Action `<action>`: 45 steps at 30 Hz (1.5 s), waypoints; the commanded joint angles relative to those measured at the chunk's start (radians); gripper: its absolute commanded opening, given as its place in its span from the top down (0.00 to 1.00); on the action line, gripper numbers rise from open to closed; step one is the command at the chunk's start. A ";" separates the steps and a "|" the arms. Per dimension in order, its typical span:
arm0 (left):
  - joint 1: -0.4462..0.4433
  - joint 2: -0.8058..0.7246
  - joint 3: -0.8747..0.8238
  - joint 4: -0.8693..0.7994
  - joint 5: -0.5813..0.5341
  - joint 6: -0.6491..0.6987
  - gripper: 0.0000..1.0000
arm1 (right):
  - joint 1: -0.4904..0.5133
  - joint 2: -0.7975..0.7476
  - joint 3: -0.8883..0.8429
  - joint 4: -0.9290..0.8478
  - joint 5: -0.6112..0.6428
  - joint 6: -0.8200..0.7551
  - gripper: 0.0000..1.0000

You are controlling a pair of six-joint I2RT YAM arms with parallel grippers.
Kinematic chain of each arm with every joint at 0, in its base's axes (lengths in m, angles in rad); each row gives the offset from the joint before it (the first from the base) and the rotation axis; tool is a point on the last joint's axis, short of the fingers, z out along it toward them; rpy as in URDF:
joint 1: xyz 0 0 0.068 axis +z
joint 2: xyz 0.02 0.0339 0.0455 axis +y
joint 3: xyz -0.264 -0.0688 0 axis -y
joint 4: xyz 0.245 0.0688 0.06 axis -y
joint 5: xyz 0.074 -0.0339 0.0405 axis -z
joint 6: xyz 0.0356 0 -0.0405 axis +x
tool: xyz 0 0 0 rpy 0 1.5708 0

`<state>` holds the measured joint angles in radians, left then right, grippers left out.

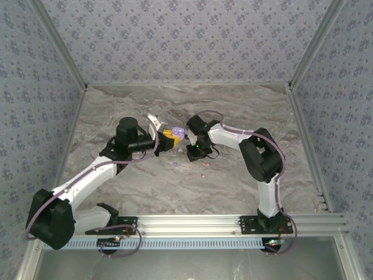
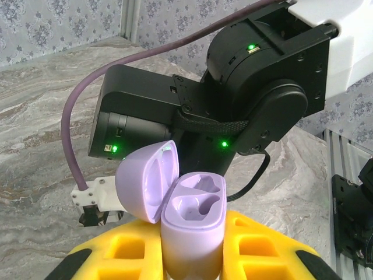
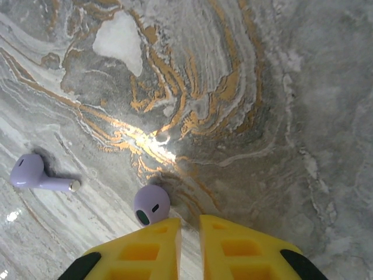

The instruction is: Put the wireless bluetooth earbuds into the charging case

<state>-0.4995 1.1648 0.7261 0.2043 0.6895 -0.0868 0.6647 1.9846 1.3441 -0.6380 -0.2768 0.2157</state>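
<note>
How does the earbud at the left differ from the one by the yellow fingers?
The left earbud lies flat on the table, stem fully showing; the near earbud shows just its head, with a dark opening. The left earbud is apart from the right end effector; the near earbud is at its fingertip. Both are lilac.

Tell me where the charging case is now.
In the left wrist view the open lilac charging case sits low centre, clamped between the left gripper's yellow fingers, the right arm just beyond.
</note>
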 commanded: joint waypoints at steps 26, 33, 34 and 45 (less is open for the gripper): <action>-0.009 -0.072 0.008 -0.020 -0.011 0.027 0.82 | 0.035 0.054 0.121 -0.081 -0.001 -0.049 0.63; -0.009 -0.067 0.009 -0.020 -0.010 0.027 0.82 | 0.041 0.078 0.128 -0.090 0.015 -0.052 0.63; -0.009 -0.067 0.009 -0.020 -0.010 0.025 0.82 | 0.042 0.081 0.128 -0.092 0.017 -0.052 0.63; -0.008 -0.069 0.009 -0.024 -0.011 0.028 0.83 | 0.066 0.124 0.143 -0.129 0.099 -0.054 0.67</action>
<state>-0.5041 1.1126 0.7261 0.1814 0.6788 -0.0750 0.7143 2.0659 1.4769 -0.7162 -0.2295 0.1738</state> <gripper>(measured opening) 0.200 0.337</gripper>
